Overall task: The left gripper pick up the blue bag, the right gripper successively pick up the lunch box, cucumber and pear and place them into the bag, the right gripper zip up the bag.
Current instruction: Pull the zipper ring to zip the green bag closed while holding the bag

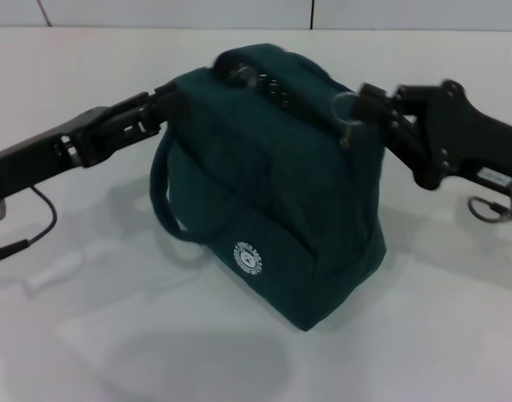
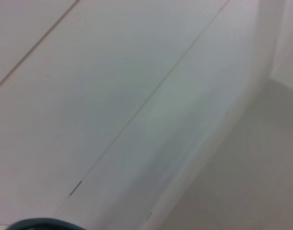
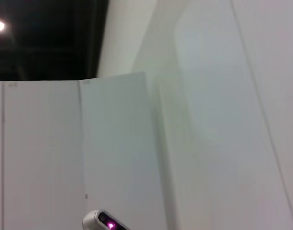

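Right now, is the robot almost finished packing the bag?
Nearly, it seems. No lunch box, cucumber or pear lies on the table, so they are probably inside the blue bag. The left gripper holds the bag's top edge, and the right gripper is at the ring zip pull. Whether the zip is fully closed cannot be seen.

The left gripper [image 1: 165, 102] hides its fingertips behind the blue bag [image 1: 272, 193], whose contents stay unseen, and both wrist views show mostly blank panels.
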Robot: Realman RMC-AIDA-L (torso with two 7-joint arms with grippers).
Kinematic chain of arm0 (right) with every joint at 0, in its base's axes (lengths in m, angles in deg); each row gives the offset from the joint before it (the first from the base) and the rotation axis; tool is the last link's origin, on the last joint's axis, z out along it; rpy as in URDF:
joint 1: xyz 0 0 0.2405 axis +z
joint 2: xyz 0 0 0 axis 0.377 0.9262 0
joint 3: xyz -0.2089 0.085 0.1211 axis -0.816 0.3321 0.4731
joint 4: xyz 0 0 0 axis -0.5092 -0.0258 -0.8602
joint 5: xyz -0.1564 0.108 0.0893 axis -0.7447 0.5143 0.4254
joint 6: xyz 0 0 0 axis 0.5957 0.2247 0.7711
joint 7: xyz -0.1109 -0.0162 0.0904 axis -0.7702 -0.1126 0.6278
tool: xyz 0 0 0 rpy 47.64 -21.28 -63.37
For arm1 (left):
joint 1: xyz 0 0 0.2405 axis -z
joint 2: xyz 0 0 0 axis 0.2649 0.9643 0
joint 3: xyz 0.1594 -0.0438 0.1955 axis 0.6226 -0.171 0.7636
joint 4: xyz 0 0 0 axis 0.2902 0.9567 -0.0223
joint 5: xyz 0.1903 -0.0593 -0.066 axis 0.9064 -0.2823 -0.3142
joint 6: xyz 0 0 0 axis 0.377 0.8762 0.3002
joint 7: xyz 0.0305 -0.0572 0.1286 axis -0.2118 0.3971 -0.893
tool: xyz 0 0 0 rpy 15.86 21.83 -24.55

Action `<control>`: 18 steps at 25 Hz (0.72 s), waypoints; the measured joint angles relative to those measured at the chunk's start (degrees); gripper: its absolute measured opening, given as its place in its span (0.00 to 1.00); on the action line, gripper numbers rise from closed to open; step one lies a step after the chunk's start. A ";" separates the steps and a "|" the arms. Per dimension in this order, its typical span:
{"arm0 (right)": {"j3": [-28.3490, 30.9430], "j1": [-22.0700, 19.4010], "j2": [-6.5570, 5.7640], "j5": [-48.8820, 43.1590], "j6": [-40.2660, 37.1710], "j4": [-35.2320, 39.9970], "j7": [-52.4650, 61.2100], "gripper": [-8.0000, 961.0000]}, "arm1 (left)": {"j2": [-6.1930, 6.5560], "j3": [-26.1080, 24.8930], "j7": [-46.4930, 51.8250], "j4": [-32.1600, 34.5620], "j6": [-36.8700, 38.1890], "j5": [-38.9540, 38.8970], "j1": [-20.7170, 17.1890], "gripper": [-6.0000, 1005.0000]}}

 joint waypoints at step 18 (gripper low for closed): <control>-17.37 7.86 0.00 6.12 7.11 4.50 1.12 0.02 | 1.15 -4.95 -10.56 -4.36 5.06 -1.85 -8.07 0.77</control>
